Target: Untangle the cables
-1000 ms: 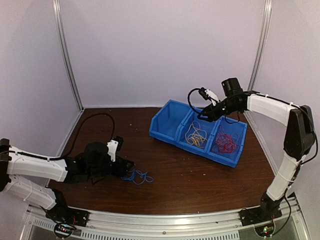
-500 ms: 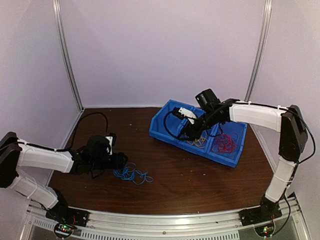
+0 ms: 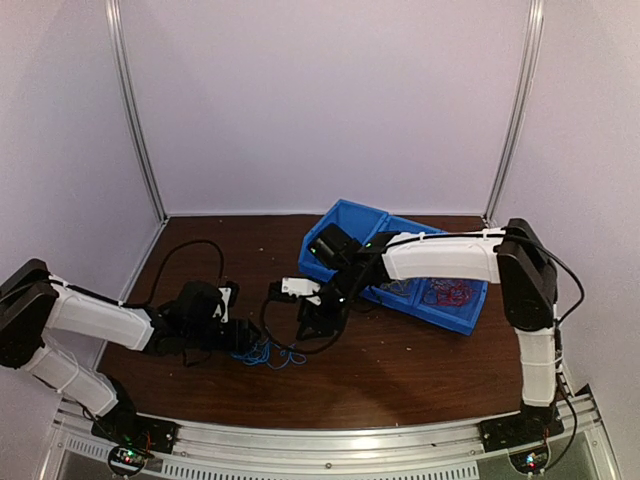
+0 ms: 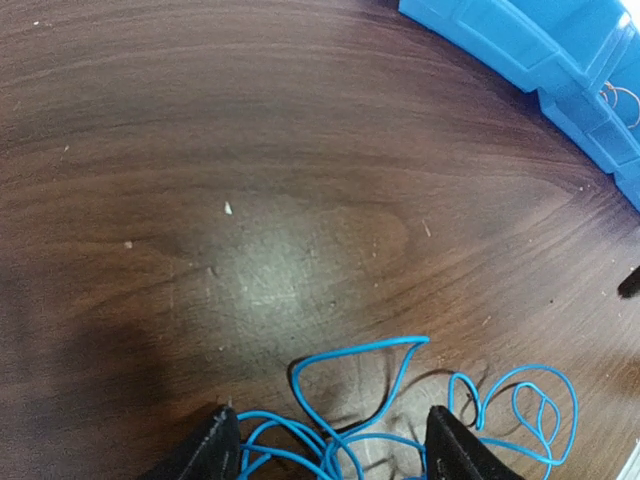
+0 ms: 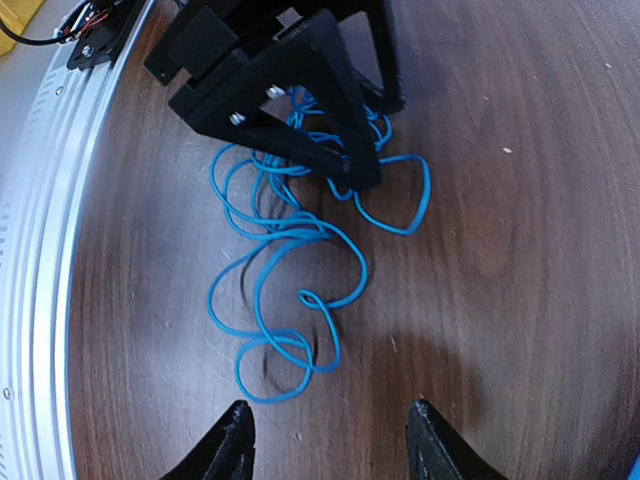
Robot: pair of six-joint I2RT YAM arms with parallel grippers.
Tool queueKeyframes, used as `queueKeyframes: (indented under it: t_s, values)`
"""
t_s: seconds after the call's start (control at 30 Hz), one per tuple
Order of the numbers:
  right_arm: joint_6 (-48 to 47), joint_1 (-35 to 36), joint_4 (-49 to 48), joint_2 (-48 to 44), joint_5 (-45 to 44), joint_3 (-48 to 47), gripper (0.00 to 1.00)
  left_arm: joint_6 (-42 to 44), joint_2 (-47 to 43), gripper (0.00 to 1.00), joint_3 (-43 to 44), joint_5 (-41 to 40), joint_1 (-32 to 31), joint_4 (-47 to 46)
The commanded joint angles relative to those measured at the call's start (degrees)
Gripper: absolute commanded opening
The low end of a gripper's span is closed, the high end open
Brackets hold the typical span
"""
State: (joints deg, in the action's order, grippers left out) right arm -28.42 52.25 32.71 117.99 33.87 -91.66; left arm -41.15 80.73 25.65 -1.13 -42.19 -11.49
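- The blue cables [image 5: 285, 235] lie tangled on the table [image 4: 250, 150], near the blue bin's [image 3: 340, 222] left front.
- Red cables [image 3: 450, 293] sit in the bin's right compartment.
- The left gripper [image 4: 335, 455], jaws wide, straddles the tangle's side farthest from the bin.
- The right gripper [image 5: 330, 440], jaws wide and holding nothing, hovers over the bin-side edge.

The left end effector [image 3: 247, 340] and the right end effector [image 3: 310, 326] flank blue cables [image 3: 273, 353] on the table [image 3: 400, 370].
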Motion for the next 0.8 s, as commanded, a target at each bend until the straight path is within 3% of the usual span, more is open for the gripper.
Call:
queueKeyframes:
  t_s: [0.0, 0.23, 0.33, 0.5, 0.63, 0.77]
  values:
    - [-1.00, 3.34, 1.81, 5.20, -3.37, -7.19, 0.52, -1.01, 0.29, 0.64, -0.25, 3.71, 0.10, -3.43]
    - [0.77, 5.10, 0.14, 10.32, -6.78, -9.44, 0.48, -0.43, -0.32, 0.64, 0.03, 4.39, 0.10, -2.14]
    - [1.40, 5.14, 0.17, 10.57, -5.99, -9.23, 0.34, -0.17, -0.44, 0.64, -0.35, 4.22, 0.10, -1.71]
    - [3.53, 5.21, -1.00, 6.81, -4.82, -7.76, 0.00, 0.59, -1.54, 0.64, -0.54, 3.64, 0.10, -1.48]
    - [6.19, 5.13, -0.49, 1.61, -0.68, -6.66, 0.00, 6.67, -9.92, 0.64, -2.23, 2.89, -0.75, -2.10]
    - [7.38, 5.14, 0.77, -2.35, 0.80, -6.77, 0.00, 14.46, -25.94, 0.64, -7.70, 2.07, -2.48, -4.70]
